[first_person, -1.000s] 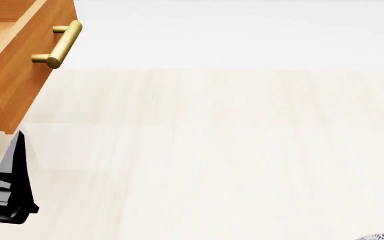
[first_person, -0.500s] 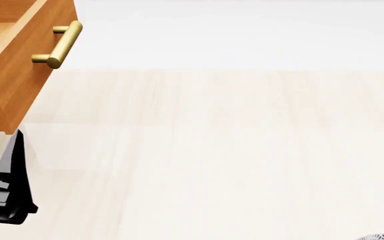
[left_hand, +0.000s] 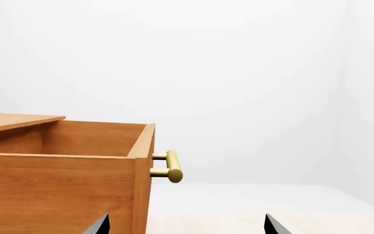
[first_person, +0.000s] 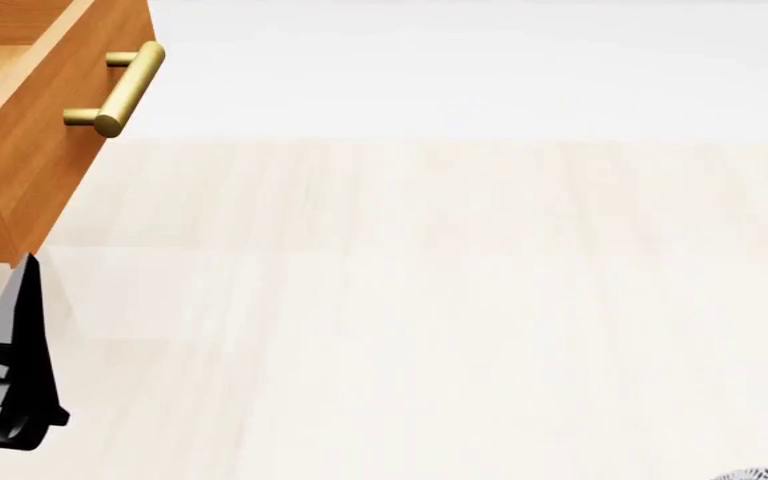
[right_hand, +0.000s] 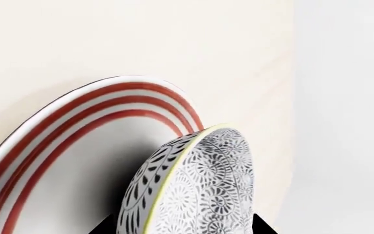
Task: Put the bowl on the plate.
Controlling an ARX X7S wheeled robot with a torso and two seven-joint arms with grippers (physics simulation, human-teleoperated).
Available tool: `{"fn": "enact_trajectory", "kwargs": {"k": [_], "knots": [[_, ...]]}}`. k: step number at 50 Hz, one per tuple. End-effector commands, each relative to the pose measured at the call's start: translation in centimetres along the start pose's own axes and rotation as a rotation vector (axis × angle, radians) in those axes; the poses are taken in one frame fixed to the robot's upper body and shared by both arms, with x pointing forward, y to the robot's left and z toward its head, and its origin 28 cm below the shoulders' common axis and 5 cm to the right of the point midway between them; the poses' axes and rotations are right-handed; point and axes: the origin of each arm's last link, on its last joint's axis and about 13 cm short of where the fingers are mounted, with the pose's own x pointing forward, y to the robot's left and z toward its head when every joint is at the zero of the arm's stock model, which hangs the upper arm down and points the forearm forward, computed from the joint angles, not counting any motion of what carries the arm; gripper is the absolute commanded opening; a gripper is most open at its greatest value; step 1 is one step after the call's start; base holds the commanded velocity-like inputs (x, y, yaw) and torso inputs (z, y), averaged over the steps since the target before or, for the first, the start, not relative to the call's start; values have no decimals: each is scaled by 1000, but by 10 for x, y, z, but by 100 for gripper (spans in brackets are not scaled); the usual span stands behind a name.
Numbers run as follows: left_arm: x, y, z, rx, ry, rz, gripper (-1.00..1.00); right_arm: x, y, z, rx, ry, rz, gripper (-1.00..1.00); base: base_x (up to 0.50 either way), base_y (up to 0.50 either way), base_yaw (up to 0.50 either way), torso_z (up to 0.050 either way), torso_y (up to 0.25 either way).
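The bowl (right_hand: pixel 200 190), white with a dense grey-black floral pattern, fills the gap between the fingertips of my right gripper (right_hand: pixel 183 226), which is shut on it. It hangs tilted over the plate (right_hand: pixel 76 146), a wide white plate with red rings at its rim, and casts a shadow on the plate's face. In the head view only a sliver of the bowl (first_person: pixel 764 474) shows at the bottom right edge; the plate and right gripper are out of that view. My left gripper (left_hand: pixel 185 225) is open and holds nothing; it sits low at the left (first_person: pixel 17 340).
An open wooden drawer (left_hand: pixel 64 190) with a brass bar handle (left_hand: pixel 173 166) stands in front of the left gripper; in the head view the drawer (first_person: pixel 37 130) and its handle (first_person: pixel 128 88) are at the top left. The pale wooden tabletop (first_person: pixel 424 300) spreads across the middle.
In the head view the left gripper has shifted slightly to the left. The sliver of bowl at the bottom right has not moved.
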Motion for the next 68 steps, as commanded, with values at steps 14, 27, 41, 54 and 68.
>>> {"fn": "enact_trajectory", "kwargs": {"k": [14, 27, 41, 54, 68], "knots": [[-6, -1, 7, -7, -19, -14, 100, -13, 52, -3, -191, -155, -204, 100, 0, 0, 0, 0, 0], [-27, -3, 29, -73, -131, -60, 100, 4, -6, 27, -47, -451, -564, 100, 0, 0, 0, 0, 0], [-31, 3, 3, -136, -58, -21, 100, -13, 13, 74, 644, -920, -641, 100, 0, 0, 0, 0, 0], [-29, 5, -59, -234, 109, 0, 100, 58, 48, 87, 1285, -1066, -275, 100, 0, 0, 0, 0, 0], [-38, 0, -97, -323, 280, -30, 100, 102, 84, 97, 1649, -1051, 24, 100, 0, 0, 0, 0, 0]]}}
